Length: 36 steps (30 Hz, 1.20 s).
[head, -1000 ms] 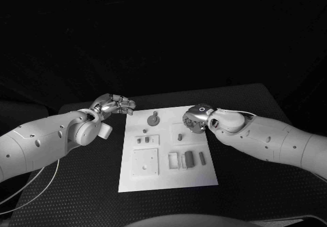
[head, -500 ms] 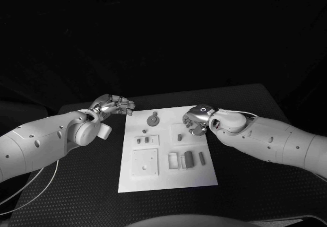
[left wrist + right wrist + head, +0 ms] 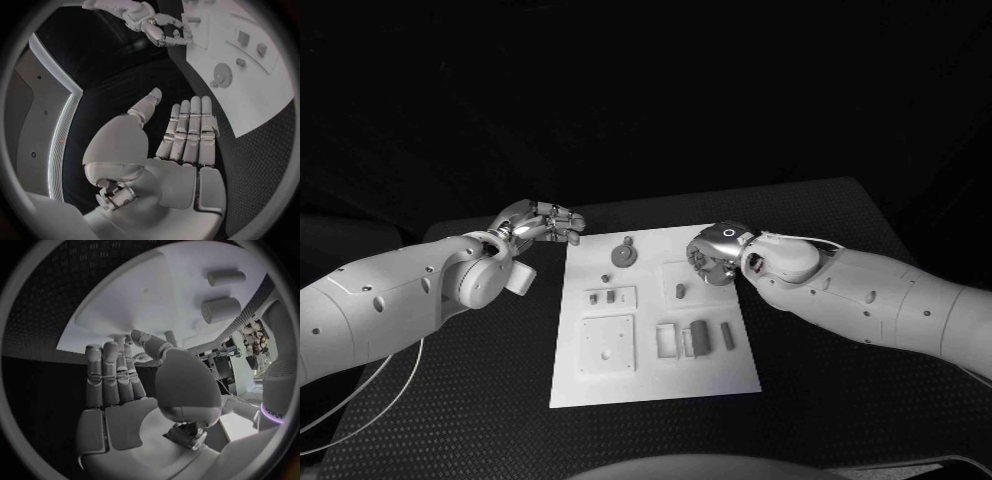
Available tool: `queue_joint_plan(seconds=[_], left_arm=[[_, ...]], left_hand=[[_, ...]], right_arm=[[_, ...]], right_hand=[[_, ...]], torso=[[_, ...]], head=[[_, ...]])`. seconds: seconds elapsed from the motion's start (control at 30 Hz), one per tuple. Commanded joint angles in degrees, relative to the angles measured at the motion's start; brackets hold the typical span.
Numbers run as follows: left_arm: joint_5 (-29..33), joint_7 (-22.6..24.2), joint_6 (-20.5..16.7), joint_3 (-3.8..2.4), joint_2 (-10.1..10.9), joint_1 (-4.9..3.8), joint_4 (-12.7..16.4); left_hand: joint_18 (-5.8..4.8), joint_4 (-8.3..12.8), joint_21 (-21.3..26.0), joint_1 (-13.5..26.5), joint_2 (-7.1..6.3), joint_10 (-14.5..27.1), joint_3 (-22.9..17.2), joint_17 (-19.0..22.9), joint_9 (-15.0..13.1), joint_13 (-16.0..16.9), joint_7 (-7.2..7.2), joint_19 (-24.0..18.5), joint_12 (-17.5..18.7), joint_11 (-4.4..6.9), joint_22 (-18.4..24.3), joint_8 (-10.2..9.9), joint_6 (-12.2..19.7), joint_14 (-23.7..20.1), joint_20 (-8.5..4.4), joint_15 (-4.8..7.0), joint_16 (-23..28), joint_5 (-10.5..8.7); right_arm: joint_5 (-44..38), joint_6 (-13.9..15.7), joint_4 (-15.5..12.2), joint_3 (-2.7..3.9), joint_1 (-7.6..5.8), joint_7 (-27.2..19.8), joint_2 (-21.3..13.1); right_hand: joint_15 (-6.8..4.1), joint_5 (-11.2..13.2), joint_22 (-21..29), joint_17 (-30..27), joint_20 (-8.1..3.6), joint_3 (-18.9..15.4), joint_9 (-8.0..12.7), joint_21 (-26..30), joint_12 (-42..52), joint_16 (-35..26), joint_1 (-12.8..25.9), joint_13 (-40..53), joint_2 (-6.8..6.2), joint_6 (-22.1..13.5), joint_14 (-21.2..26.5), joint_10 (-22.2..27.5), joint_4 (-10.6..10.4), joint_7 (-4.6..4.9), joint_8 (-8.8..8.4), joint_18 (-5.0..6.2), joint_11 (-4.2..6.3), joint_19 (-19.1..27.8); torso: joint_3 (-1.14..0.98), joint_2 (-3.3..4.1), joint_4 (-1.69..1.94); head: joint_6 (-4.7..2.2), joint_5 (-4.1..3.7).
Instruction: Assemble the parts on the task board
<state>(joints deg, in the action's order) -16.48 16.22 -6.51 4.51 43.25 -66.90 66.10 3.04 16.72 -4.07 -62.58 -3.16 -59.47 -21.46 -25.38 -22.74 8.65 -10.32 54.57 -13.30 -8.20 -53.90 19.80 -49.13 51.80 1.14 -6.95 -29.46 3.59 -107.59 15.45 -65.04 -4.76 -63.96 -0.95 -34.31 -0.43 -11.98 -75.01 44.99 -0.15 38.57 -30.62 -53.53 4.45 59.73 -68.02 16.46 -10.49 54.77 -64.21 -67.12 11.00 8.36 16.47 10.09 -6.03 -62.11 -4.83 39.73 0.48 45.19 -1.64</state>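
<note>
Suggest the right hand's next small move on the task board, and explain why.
Probably lower the right hand toward the small upright part just below it on the task board. The hand holds nothing, with fingers partly curled, and hovers over the board's far right corner, so that part looks closest.

A black table [image 3: 834,330] with a fine dotted texture is lying under everything, and the same dotted surface is showing in the left wrist view [image 3: 262,145] and the right wrist view [image 3: 56,295]. Thin pale cables [image 3: 365,395] are looping over its near left corner. Dark surroundings are reaching back behind the table's far edge.
</note>
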Motion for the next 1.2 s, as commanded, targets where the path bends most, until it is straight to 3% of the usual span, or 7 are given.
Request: queue_joint_plan(seconds=[0.03,0.2,0.73,1.2], left_arm=[[0.4,0.1,0.3,-0.04,-0.1,-0.07,0.2],[0.4,-0.1,0.3,-0.04,-0.1,-0.07,0.1],[0.4,-0.5,0.4,-0.03,-0.1,-0.07,0.1],[0.2,-1.0,0.3,-0.03,-0.1,-0.07,-0.1]], left_hand=[[0.95,0.0,-0.1,-0.1,0.48,-0.5,0.3,-0.1,0.1,-0.1,0.15,0.4,0.3,-0.03,0.1,0.1,0.3,0.5,0.12,0.08,0.3,-0.4],[0.95,0.0,-0.1,-0.1,0.5,-0.6,0.4,-0.2,0.1,-0.2,0.16,0.5,0.3,-0.02,0.1,0.1,0.2,0.6,0.09,0.12,0.4,-0.42],[0.93,0.0,-0.1,0.0,0.44,-0.6,0.7,-0.3,0.1,-0.3,0.16,0.5,0.2,-0.02,0.2,0.1,0.3,0.7,0.05,0.16,0.5,-0.46],[0.92,0.0,-0.1,-0.1,0.44,-0.6,0.8,-0.5,0.1,-0.4,0.15,0.6,0.2,-0.03,0.2,0.0,0.3,0.7,0.03,0.17,0.6,-0.48]], right_arm=[[-0.2,-1.0,0.4,-0.24,0.43,0.3,0.1],[-0.5,-1.1,0.5,-0.25,0.5,0.4,0.6],[-1.4,-1.7,0.7,-0.34,0.74,0.9,1.2],[-3.8,-0.9,0.5,-0.49,1.13,2.2,1.6]], right_hand=[[-0.34,0.3,-0.8,0.1,-0.21,-0.1,-0.2,-0.4,0.6,-0.4,0.3,-0.1,1.33,0.7,-0.5,-1.4,-0.3,-0.37,0.45,4.91,0.44,-0.5],[-0.78,0.3,-0.8,0.1,-0.37,-0.4,-0.3,-0.6,0.9,-0.6,0.7,-0.2,2.17,1.5,-0.9,-2.7,-0.3,-0.72,0.84,4.91,0.91,-0.7],[-1.05,0.2,-0.9,0.2,-0.52,-0.6,-0.3,-0.7,0.9,-0.8,1.0,-0.4,1.96,2.1,-1.3,-3.5,-0.3,-1.0,1.1,4.91,1.19,-0.8],[-1.91,0.2,-1.0,0.5,-0.92,-0.5,-0.8,-1.3,1.6,-1.0,-0.1,-0.2,2.71,3.8,-2.0,-6.1,1.4,-1.66,1.96,4.91,2.07,-1.3]], torso=[[-0.02,0.04,-0.05],[-0.02,0.03,-0.02],[0.0,0.03,0.02],[0.0,0.03,0.04]], head=[[-0.06,-0.07],[-0.03,-0.09],[0.01,-0.14],[0.05,-0.1]])
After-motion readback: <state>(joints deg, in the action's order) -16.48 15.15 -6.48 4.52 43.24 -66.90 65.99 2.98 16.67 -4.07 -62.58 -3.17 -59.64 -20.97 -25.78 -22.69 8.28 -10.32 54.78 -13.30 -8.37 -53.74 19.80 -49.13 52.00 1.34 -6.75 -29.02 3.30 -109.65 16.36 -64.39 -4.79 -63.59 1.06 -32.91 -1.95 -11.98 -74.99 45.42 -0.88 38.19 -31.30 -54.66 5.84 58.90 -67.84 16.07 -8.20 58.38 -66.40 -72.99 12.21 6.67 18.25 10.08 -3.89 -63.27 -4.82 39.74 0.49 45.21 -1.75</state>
